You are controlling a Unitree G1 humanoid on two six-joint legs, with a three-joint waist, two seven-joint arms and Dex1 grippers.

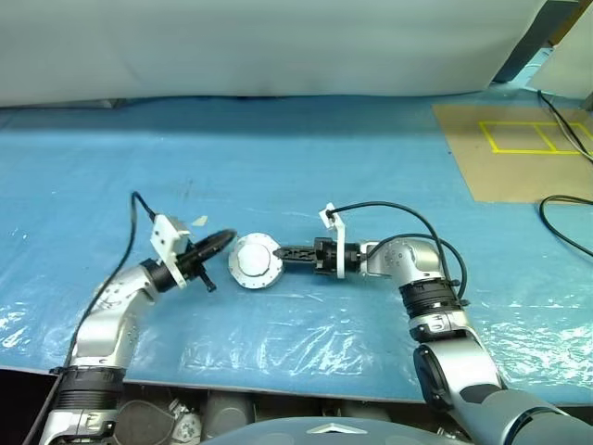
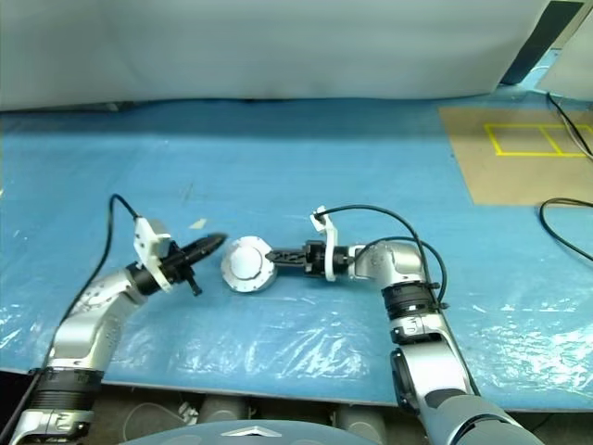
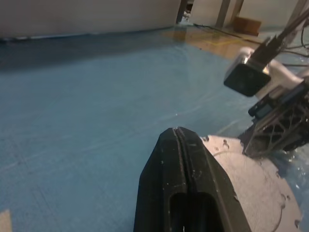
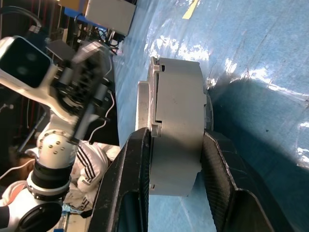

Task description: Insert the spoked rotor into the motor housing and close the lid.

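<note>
Blue plastic sheet (image 1: 306, 176) covers the table, crinkled and shiny near the front edge; white backdrop behind, a cardboard panel (image 1: 519, 153) with yellow tape well off to the right. The motor housing (image 1: 256, 261) sits mid-table with its lid (image 2: 243, 260) on top, pale plain face up. Right gripper (image 1: 282, 253) holds the housing by its right edge, 1 finger on top and 1 underneath. Left gripper (image 1: 220, 241) is closed on nothing, hovering just beside the lid. Rotor is probably inside, hidden by the lid. Housing looks a heavy, rigid, smooth metal; grip on the rim, not the wall. 2 loose black cables (image 1: 565, 222) lie at far right, clear of the work.
</note>
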